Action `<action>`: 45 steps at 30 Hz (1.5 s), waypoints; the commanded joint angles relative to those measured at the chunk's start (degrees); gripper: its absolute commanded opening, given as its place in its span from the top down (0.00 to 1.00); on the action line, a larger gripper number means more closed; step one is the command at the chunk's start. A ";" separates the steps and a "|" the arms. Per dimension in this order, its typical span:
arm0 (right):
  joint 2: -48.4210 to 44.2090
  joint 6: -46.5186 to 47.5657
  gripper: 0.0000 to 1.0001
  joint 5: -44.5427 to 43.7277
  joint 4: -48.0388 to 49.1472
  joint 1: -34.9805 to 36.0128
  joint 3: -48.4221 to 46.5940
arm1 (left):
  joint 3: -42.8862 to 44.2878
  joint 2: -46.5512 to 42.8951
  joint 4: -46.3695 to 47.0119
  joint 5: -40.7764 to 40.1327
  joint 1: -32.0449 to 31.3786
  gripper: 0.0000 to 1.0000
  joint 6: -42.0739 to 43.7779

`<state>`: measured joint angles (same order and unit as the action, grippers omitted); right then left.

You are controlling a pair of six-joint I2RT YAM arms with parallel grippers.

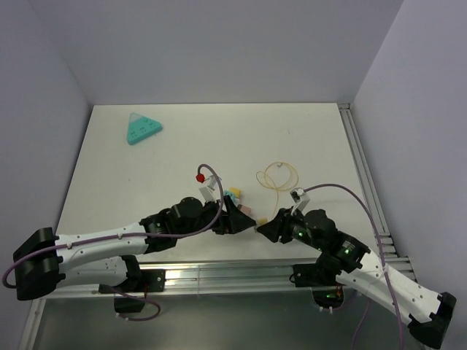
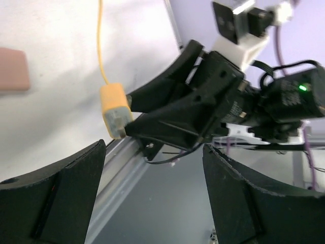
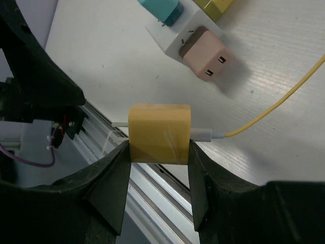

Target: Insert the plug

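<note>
Top view: on the white table (image 1: 219,138) a teal triangle (image 1: 144,130) lies far left and a loose coil of yellow cable (image 1: 279,176) lies right of centre. Both arms reach toward the near middle, where the left gripper (image 1: 244,219) and right gripper (image 1: 261,227) nearly meet tip to tip. Just beyond the left one sits the strip (image 1: 235,198). The plug shows as a small yellow block between the gripper tips.

Left wrist view: the left gripper (image 2: 155,198) stands wide, with its fingers (image 2: 51,198) far apart and nothing between them. Opposite it, the right gripper (image 2: 133,115) pinches the yellow plug (image 2: 116,109), which hangs over the table, short of the near edge and the rail (image 2: 122,168). The cable (image 2: 101,40) runs from the plug away across the table. A pink adapter (image 2: 12,69) shows at the left edge.

Right wrist view: the right gripper (image 3: 159,152) is closed narrowly on the plug (image 3: 159,133), its fingers (image 3: 109,178) pressing both sides. The prongs (image 3: 121,124) point left, clear of any socket. The cable (image 3: 274,109) leaves from the plug's right side. Farther off lies the white strip (image 3: 170,43), carrying the pink adapter (image 3: 207,60) and a teal adapter (image 3: 160,9). The plug is apart from it.
</note>
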<state>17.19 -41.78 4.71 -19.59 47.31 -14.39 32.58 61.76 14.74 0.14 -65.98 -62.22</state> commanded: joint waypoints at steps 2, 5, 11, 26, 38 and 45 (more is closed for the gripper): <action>2.76 1.70 1.00 -4.35 4.21 3.84 -1.86 | 4.33 2.75 -5.86 -1.99 0.93 0.18 -0.36; 4.16 2.49 1.00 -4.62 5.26 6.12 -2.66 | 5.57 4.68 -8.24 -1.38 1.46 0.17 -0.36; 2.94 1.79 1.00 -7.96 8.17 9.29 -1.78 | 4.69 7.76 -5.78 0.73 3.04 0.14 -4.74; 4.26 5.39 1.00 -5.85 9.13 10.87 -3.45 | 1.26 8.29 0.81 6.36 4.10 0.22 -2.21; 6.36 8.38 1.00 -3.74 11.95 11.58 -4.33 | 0.82 11.89 6.08 12.51 5.15 0.32 -3.44; 4.08 9.08 1.00 -3.39 13.44 12.19 -3.36 | -1.90 11.99 10.91 14.18 5.68 0.46 -5.89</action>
<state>22.61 -34.33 0.97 -10.41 58.87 -15.42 32.34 74.04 20.32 12.25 -60.80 -66.70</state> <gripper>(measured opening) 0.513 0.550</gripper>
